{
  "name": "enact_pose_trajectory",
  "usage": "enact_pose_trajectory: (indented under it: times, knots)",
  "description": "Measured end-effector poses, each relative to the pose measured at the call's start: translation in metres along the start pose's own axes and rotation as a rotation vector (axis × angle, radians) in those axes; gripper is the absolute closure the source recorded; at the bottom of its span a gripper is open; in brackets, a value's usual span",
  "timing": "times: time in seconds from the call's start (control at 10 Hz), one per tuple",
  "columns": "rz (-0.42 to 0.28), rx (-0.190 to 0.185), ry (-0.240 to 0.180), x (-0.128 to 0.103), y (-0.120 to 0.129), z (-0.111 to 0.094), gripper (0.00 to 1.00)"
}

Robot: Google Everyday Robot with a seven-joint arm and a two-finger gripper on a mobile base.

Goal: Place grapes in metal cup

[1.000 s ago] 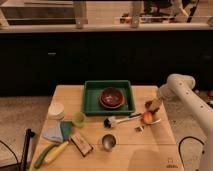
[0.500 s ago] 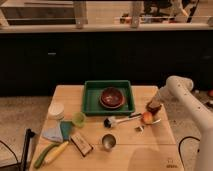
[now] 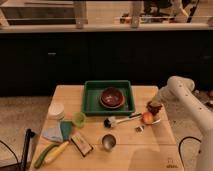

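Note:
The grapes (image 3: 154,106), a small dark red-brown lump, are at the table's right side, just above the smooth orange-red round fruit (image 3: 147,118). My gripper (image 3: 153,104), at the end of the white arm coming in from the right, is right at the grapes and partly hides them. I cannot tell whether they rest on the table or are held. The metal cup (image 3: 108,141), shiny grey with a dark inside, stands upright near the front middle of the table, well to the left of and nearer than the gripper.
A green tray (image 3: 109,85) holds a dark red-brown bowl (image 3: 112,97). A brush (image 3: 120,120) lies between the fruit and the cup. A light green cup (image 3: 78,119), white bowl (image 3: 56,110), snack bar (image 3: 81,144) and banana (image 3: 57,151) lie to the left.
The arm has barely shifted. The gripper stays at the grapes beside the round fruit, and nothing else on the table has moved.

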Motion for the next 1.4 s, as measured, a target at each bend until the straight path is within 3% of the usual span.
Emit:
enact_pose_trajectory:
  times: [1.4]
  knots:
    - [-0.090, 0.014, 0.018, -0.013, 0.000, -0.013, 1.00]
